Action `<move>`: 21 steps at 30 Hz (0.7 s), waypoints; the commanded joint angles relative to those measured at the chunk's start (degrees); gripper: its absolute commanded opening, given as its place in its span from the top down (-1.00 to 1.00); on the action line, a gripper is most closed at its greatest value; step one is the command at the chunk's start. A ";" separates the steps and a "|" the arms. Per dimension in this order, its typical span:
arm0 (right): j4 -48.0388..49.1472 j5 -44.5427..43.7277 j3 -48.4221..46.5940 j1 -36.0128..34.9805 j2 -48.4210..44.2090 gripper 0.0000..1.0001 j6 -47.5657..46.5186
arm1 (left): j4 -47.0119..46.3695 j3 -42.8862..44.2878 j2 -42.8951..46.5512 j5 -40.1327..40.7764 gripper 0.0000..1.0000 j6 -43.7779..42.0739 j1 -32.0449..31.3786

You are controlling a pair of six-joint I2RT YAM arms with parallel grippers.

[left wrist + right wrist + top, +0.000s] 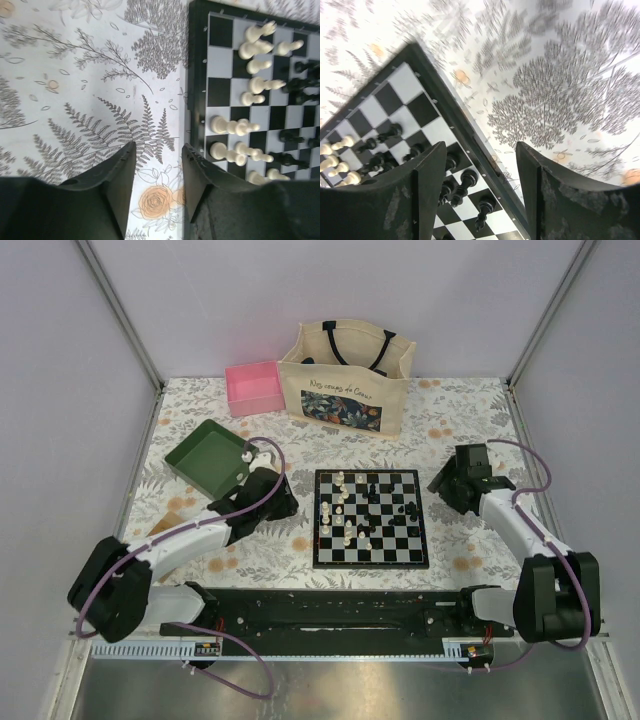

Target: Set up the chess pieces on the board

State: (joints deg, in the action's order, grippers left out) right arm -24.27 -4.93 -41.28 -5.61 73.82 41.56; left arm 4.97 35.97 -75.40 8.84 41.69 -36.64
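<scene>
Board (395,540) | left fingers (117,187) apart, empty, just beside it | right fingers (431,175) apart, empty, over its edge

You're looking at one board (371,563) carrying roughly a dozen cream pieces (340,502) toward its nine o'clock and about ten black pieces (395,508) toward three (too crowded for exact counts). You're also seeing one tote bag (345,380) at twelve, one pink box (254,388) at eleven and one green tray (205,460) at ten.
</scene>
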 commanded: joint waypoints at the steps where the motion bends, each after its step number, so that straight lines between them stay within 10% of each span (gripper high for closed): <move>1: -4.03 -4.23 -6.44 0.24 -7.54 -0.37 -13.06 | 6.17 0.59 10.16 7.76 0.00 -3.36 0.26; 4: -2.63 3.40 -7.15 0.24 -12.28 -0.52 -18.26 | 11.36 1.12 18.51 10.92 -0.26 -5.12 0.26; 7: -0.96 18.59 -6.97 0.16 -14.67 -0.64 -21.34 | 17.94 2.26 25.98 14.26 -0.98 -6.18 0.43; 21: -7.45 21.03 -11.98 -9.76 -10.63 -0.75 -23.80 | 49.68 16.77 33.03 24.02 -0.98 -8.72 0.43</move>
State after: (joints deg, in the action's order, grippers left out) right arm -29.82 18.11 -47.99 -11.05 62.28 19.64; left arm 43.55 49.69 -41.01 26.41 34.94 -36.38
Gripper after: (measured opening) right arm 0.867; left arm 0.988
